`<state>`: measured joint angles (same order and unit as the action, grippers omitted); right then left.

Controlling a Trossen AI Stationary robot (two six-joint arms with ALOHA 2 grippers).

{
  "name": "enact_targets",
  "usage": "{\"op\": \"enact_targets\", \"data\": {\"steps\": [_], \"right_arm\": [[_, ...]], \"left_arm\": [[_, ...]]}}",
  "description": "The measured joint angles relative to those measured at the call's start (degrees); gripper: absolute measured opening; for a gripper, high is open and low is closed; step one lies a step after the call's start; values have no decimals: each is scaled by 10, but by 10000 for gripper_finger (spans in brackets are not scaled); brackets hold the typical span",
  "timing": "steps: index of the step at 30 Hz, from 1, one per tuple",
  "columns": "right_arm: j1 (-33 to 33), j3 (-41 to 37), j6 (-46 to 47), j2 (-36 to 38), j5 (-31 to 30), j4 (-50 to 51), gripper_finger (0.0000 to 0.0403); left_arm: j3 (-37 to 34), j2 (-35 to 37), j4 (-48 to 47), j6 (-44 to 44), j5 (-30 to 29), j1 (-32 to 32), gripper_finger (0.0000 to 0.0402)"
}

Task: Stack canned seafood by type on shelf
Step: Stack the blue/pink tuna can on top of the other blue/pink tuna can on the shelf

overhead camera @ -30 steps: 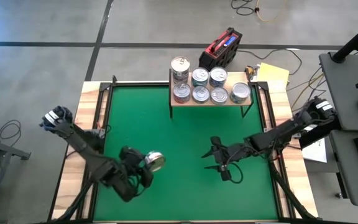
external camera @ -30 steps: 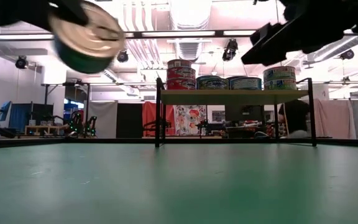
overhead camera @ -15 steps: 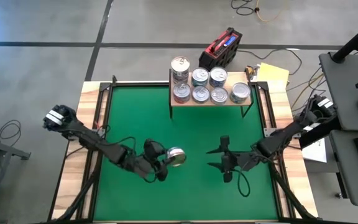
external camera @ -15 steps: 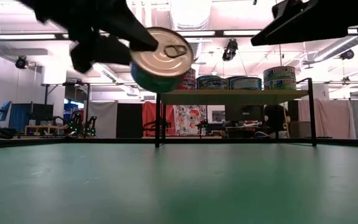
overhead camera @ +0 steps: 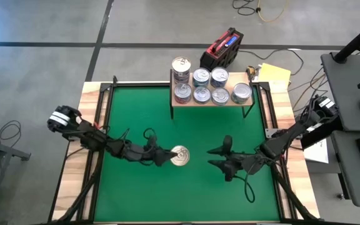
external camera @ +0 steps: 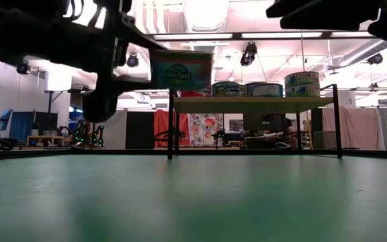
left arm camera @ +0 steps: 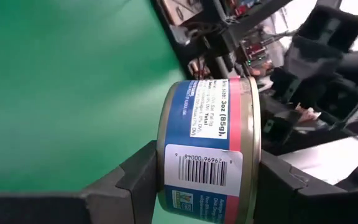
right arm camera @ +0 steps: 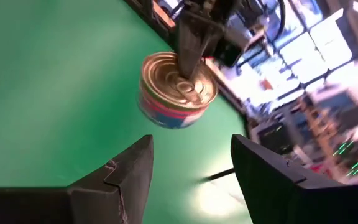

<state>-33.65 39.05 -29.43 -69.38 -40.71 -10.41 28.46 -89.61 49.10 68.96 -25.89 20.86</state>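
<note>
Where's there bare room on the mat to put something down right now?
The green mat is bare between the shelf and both arms, and nearer than the arms. It is crowded mid-mat, where the left pincer holds a can facing the open right pincer.

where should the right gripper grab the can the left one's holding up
On the label wall of the can, coming from its free side. The left gripper pinches its flat lid and base at one edge, so the curved wall and most of the lid are bare, facing the open right gripper.
</note>
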Motion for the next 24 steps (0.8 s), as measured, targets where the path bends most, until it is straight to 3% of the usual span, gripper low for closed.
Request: {"op": "enact_targets", "data": {"steps": [8, 18, 24], "right_arm": [[0, 10, -136, 0, 1, 3, 205], [0, 11, -279, -34, 0, -70, 205], [0, 10, -368, -82, -69, -169, 205]], "left_arm": [[-15, -2, 103, 80, 69, -27, 173], [6, -3, 96, 111, 103, -64, 173], [13, -3, 91, 111, 105, -68, 173]]}}
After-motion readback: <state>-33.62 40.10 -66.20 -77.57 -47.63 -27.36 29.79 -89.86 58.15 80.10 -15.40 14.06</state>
